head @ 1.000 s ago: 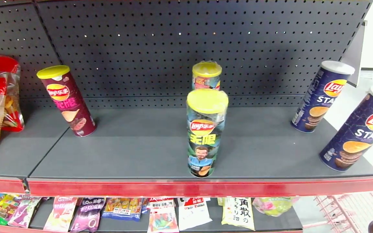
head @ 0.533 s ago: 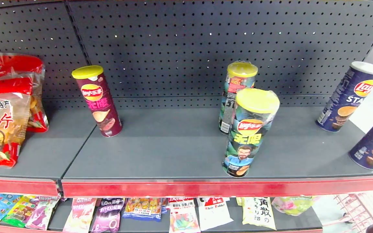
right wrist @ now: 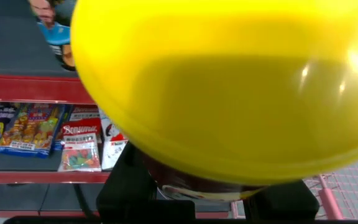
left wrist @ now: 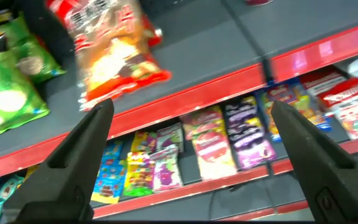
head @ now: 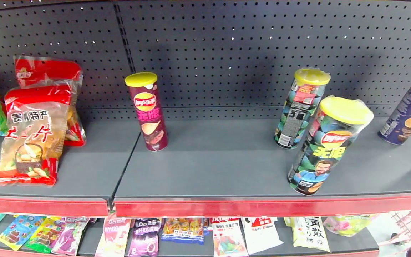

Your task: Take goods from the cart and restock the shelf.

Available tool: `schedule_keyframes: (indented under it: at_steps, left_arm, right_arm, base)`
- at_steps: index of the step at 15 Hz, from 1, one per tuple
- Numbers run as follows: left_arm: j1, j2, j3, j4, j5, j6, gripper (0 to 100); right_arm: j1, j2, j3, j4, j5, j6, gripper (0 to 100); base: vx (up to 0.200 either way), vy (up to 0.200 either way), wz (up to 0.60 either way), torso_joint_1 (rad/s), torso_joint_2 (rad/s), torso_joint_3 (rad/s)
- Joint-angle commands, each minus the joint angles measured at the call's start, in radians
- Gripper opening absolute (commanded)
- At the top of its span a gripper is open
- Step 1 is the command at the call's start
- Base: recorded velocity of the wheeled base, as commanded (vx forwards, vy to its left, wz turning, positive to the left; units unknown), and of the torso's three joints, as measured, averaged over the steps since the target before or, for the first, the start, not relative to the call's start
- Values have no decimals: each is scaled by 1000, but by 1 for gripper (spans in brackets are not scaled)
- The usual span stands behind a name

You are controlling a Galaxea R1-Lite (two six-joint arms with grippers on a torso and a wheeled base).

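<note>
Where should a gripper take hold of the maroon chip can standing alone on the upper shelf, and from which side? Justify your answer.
Probably the mid-body of the maroon chip can, approached from the open front of the shelf, closing across its width. It stands upright, a straight round tube with bare space on both sides and pegboard behind.

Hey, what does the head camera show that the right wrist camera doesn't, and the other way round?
The head view adds the purple can, the back green can, a navy can and the red snack bags on the upper shelf. The right wrist view adds a yellow-lidded can held in the right gripper, seen lid-first. Both show the front green can, the red shelf edge and the packets below it.
</note>
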Motion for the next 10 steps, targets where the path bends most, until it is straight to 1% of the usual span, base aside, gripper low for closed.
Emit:
schedule_keyframes:
  at_steps: [1, 10]
  left_arm:
    - [0, 2, 0, 0, 0, 0, 100]
    - [2, 0, -2, 0, 2, 2, 100]
  right_arm:
    - [0, 0, -2, 0, 1, 0, 0]
    - [2, -29, 13, 1, 4, 0, 0]
  base:
    - [0, 200, 0, -2, 7, 7]
    - [0, 200, 0, 2, 2, 1]
